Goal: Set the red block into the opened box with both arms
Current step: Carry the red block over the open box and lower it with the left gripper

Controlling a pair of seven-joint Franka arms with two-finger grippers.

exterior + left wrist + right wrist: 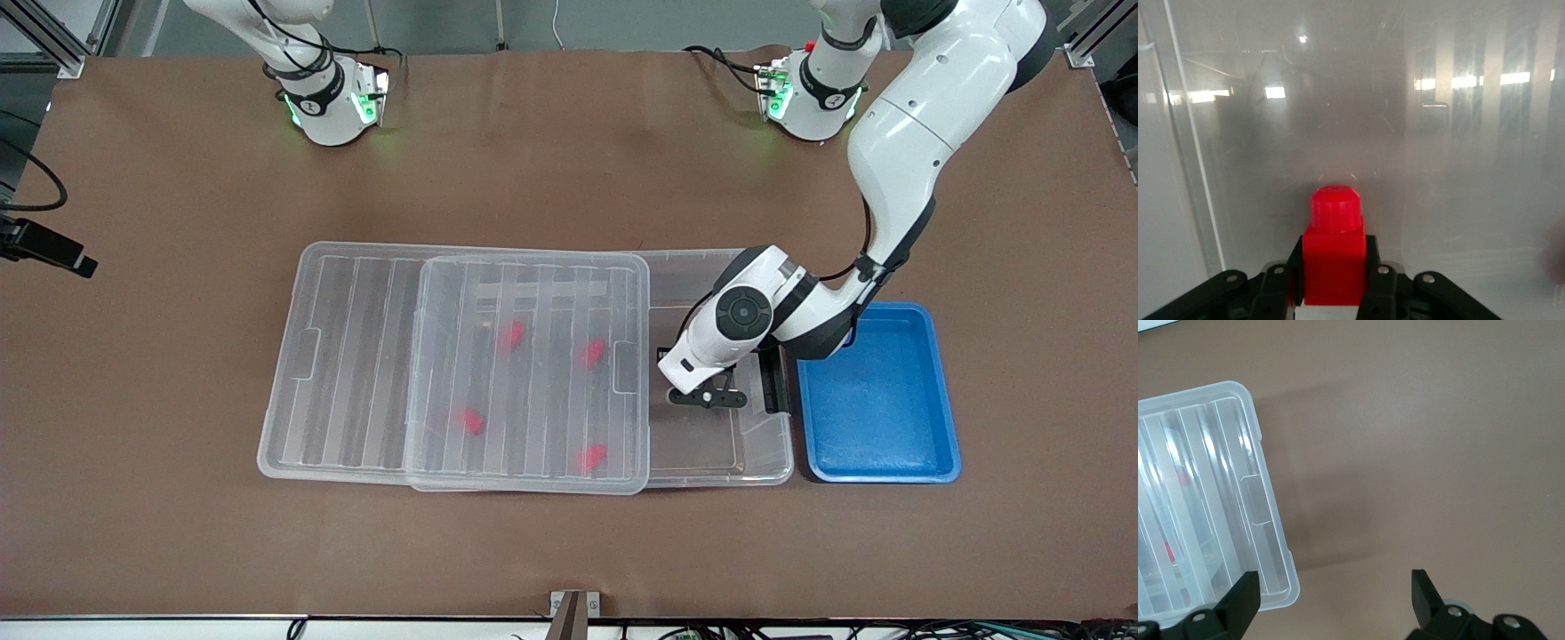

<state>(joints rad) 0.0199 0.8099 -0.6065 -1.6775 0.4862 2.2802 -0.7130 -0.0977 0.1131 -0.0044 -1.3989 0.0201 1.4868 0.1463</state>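
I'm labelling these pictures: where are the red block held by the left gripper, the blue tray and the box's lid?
red block (1333, 250), left wrist view, its wide body.
blue tray (876, 404), front view, its bare floor.
lid (351, 356), front view, its ribbed top.

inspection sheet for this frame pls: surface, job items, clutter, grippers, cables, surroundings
Surface: brown table, bare around the items.
Job's things: clear box with lid slid toward the right arm's end, leaving the latch end open; four red blocks seen through the lid; a fifth red block in the left gripper.
Clutter: blue tray beside the box, nothing in it.
Grippers: left gripper shut on the block, over the box's open end; right gripper open, over table by a lid corner.
Cables: black cable at table edge.
Surroundings: metal frame posts at the table's far corners.
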